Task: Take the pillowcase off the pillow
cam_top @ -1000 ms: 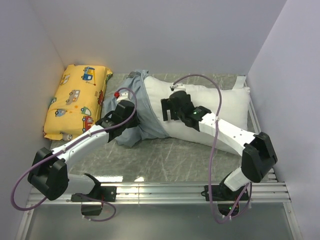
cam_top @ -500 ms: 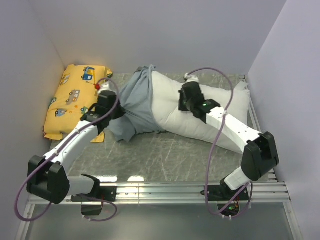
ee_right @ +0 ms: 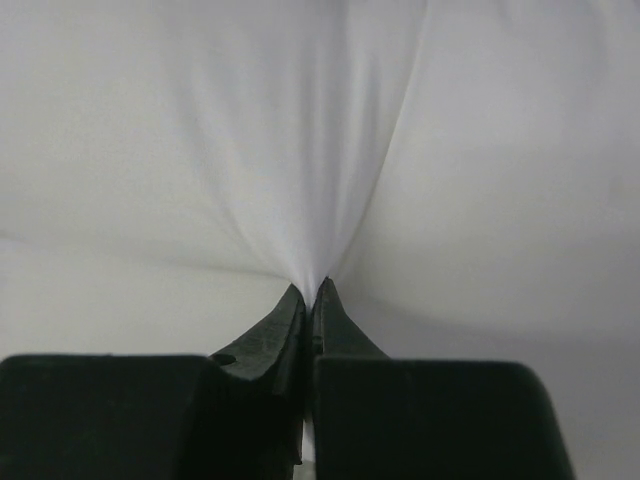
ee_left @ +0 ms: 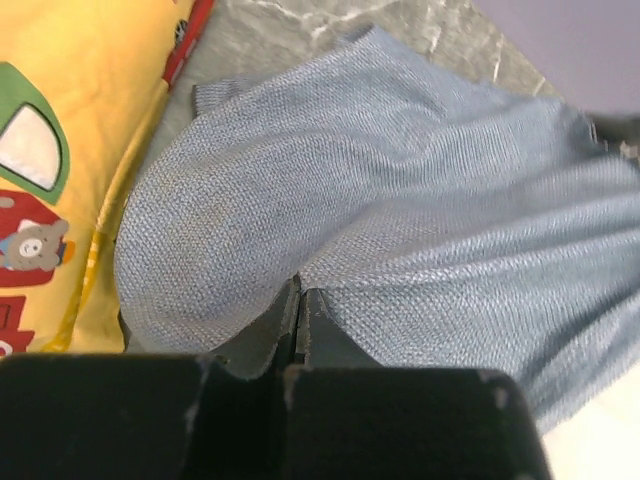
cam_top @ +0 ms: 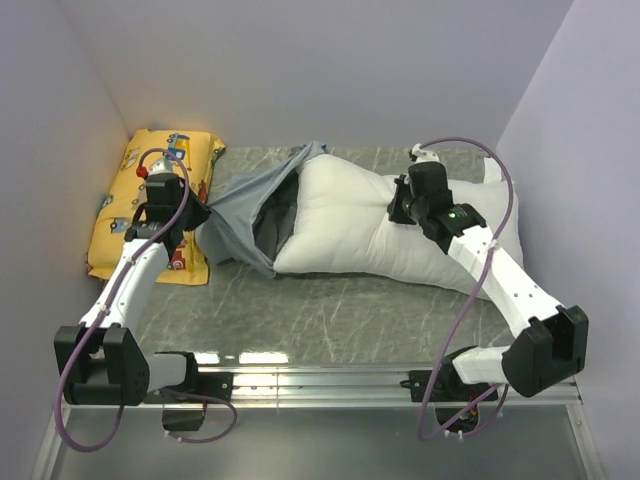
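White pillow [cam_top: 350, 220] almost wholly outside the gaping grey-blue pillowcase [cam_top: 235, 215]

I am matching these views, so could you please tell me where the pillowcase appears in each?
Top external: pillowcase left of centre, touching the pillow.
Left wrist: pillowcase fills centre and right.
Right wrist: not in it; only pillow.
Shared landmark: yellow cushion, left in top and left-wrist views.

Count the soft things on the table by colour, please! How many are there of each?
White: 1, the pillow
Grey-blue: 1, the pillowcase
Yellow: 1, the cushion
Total: 3
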### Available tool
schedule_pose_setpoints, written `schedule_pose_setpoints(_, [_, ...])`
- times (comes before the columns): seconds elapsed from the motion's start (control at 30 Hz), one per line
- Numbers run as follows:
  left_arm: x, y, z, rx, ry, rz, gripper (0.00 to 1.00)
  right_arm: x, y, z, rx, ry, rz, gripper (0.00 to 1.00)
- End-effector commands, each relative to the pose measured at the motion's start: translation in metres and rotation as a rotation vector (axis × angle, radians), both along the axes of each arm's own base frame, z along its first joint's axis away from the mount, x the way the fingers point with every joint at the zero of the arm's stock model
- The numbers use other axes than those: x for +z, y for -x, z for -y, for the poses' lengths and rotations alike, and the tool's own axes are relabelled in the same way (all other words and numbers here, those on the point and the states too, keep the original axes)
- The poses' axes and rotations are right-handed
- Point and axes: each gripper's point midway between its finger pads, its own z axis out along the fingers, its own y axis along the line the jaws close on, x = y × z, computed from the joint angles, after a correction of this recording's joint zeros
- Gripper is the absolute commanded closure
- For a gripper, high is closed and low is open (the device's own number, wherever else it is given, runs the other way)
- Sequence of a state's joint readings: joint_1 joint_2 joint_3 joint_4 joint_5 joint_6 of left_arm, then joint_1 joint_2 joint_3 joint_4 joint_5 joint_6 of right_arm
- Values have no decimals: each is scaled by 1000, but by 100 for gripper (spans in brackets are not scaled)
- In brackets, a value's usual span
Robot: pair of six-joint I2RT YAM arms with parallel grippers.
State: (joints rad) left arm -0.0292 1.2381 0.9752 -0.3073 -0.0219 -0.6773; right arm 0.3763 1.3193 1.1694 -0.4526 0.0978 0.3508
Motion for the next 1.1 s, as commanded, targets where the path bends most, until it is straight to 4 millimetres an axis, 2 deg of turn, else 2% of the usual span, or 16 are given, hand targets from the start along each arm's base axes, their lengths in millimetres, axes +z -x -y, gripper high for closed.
schedule_pose_setpoints(0.0, [16, -16, -3, 15, 25, 42, 100, 56, 7, 11, -10, -79, 136, 100])
schedule_pose_setpoints(0.13, [1, -23, -4, 30, 40, 18, 100, 89, 27, 1, 79, -161, 191, 100])
schedule_pose_setpoints(0.23, [-14, -28, 5, 2, 83, -9, 100, 107, 44, -17, 192, -235, 216, 100])
schedule_pose_setpoints(0.5, [-23, -49, 13, 7, 145, -6, 99, 133, 84, -54, 468, -361, 219, 100])
schedule_pose_setpoints(0.53, [-18, -55, 13, 9, 156, 6, 99, 134, 87, -55, 483, -368, 221, 100])
schedule_pose_setpoints(0.6, [-20, -62, 14, 14, 157, 1, 99, 133, 91, -57, 498, -374, 216, 100])
schedule_pose_setpoints(0.63, [-14, -68, 10, 32, 150, 13, 100, 135, 94, -56, 505, -376, 220, 100])
schedule_pose_setpoints(0.7, [-21, -77, 0, 74, 122, -6, 100, 132, 97, -56, 513, -375, 215, 100])
schedule_pose_setpoints(0.73, [-14, -85, -1, 73, 120, 5, 99, 132, 101, -56, 520, -375, 214, 100])
schedule_pose_setpoints(0.77, [-23, -91, -12, 99, 122, -21, 100, 131, 103, -55, 518, -378, 210, 100])
schedule_pose_setpoints(0.8, [-21, -103, -16, 109, 123, -13, 100, 130, 107, -56, 528, -386, 211, 100])
schedule_pose_setpoints(0.83, [-12, -108, -16, 106, 124, 11, 100, 133, 110, -57, 539, -395, 215, 100])
schedule_pose_setpoints(0.87, [-18, -113, -15, 100, 128, -1, 99, 129, 111, -58, 540, -404, 203, 100])
schedule_pose_setpoints(0.93, [-4, -129, -5, 38, 146, 47, 100, 124, 116, -58, 541, -415, 197, 100])
schedule_pose_setpoints(1.03, [13, -132, 16, -77, 201, 89, 77, 114, 117, -56, 531, -413, 177, 100])
schedule_pose_setpoints(1.07, [22, -134, 21, -107, 208, 124, 58, 113, 116, -56, 528, -411, 176, 100])
